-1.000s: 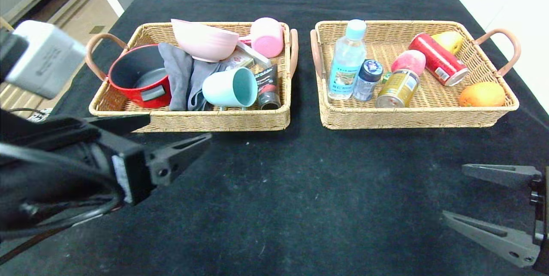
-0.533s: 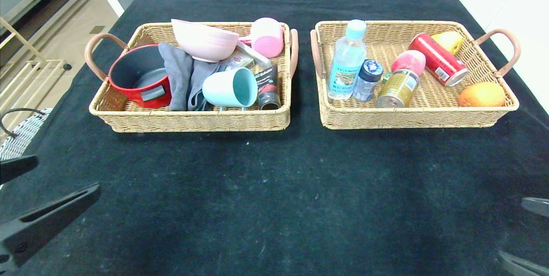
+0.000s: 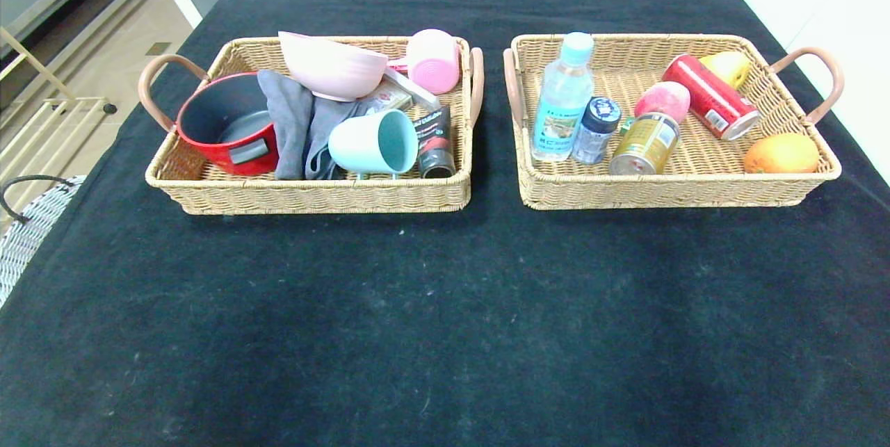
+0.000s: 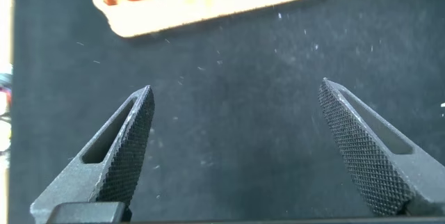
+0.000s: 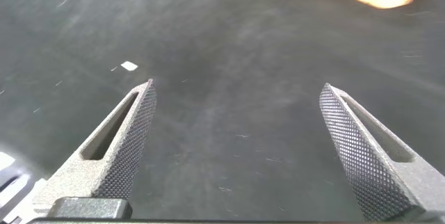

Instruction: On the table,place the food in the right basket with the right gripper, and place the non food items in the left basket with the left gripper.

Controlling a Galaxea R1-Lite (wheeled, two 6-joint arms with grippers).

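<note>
head overhead, wrists low (shared table (image 3: pixel 445 308))

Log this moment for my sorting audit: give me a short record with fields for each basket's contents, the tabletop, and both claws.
left basket: red pot, grey towel, pink bowl, teal cup, black tube, pink cup
right basket: water bottle, jar, gold can, red can, fruit
table: nothing left between baskets and robot
left claw: open, empty
right claw: open, empty

Tabletop (image 3: pixel 445 308) black, pale lint specks. Baskets tan wicker: left basket (image 3: pixel 313 193), right basket (image 3: pixel 674 190); handles brown. Pot (image 3: pixel 226 124) red, dark grey inside. Towel (image 3: pixel 295 120) grey. Bowl (image 3: pixel 330 68) pale pink. Cup (image 3: pixel 372 143) teal. Tube (image 3: pixel 434 141) black, red band. Bottle (image 3: pixel 563 96) clear, pale blue cap. Jar (image 3: pixel 596 131) clear, dark blue lid. Can (image 3: pixel 645 144) gold. Orange (image 3: pixel 780 153) orange. Claw pads (image 4: pixel 132 137) grey, cross-hatched.
</note>
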